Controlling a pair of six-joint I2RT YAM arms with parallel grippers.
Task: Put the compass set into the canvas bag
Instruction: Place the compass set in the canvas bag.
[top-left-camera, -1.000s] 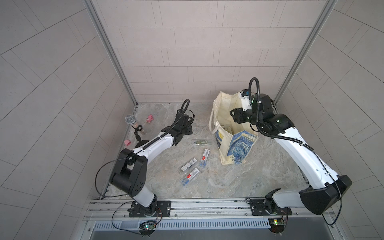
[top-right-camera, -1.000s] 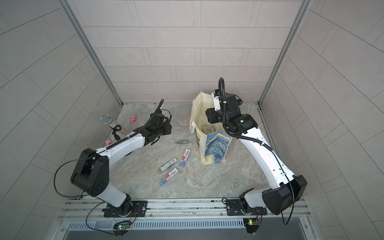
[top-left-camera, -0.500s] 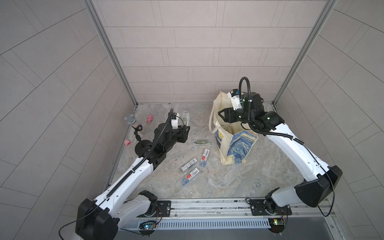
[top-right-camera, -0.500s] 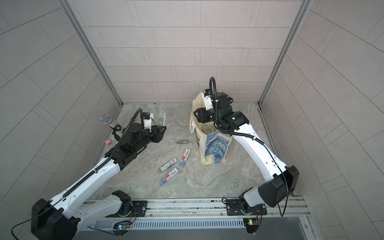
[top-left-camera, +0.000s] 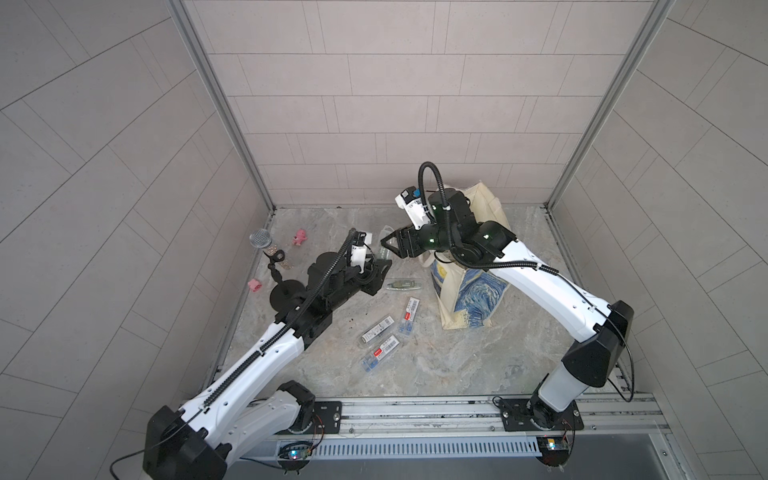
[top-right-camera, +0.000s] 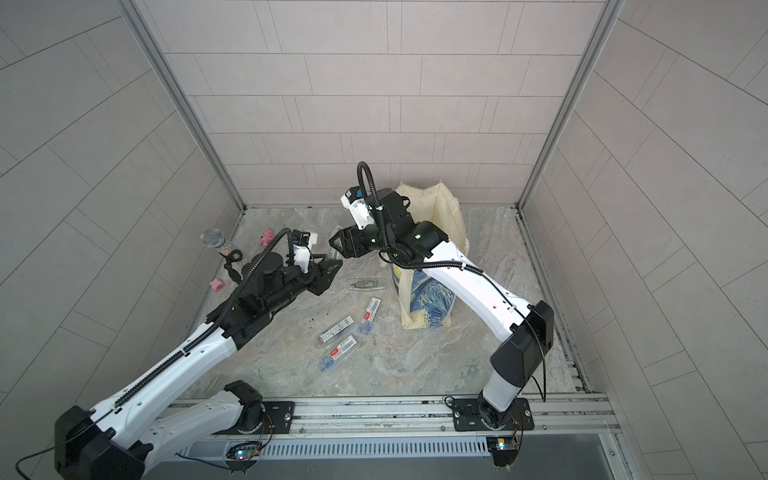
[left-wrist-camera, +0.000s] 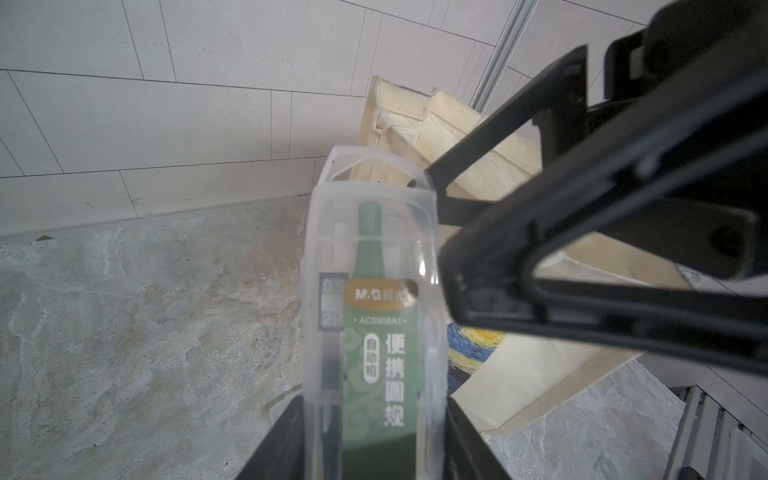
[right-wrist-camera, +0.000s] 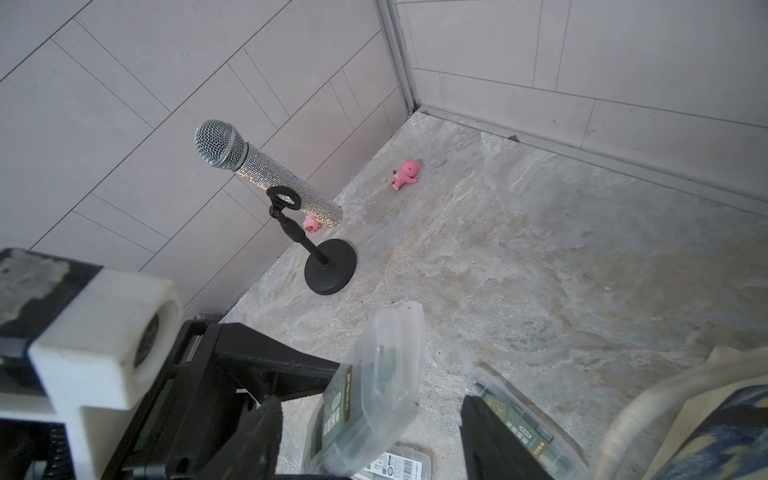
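Well, the marbled worktop (top-left-camera: 436, 361) carries the canvas bag (top-left-camera: 469, 299), which stands upright near the back wall with its mouth open. The right end effector (top-left-camera: 390, 247) hovers beside the bag with its jaws spread, just beside the compass set (left-wrist-camera: 374, 311). This clear case is raised off the worktop and pinched at its lower end by the left end effector (top-left-camera: 380, 268).

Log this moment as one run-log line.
left tool: shut on compass set | right tool: open, close to it | canvas bag: standing, held set outside
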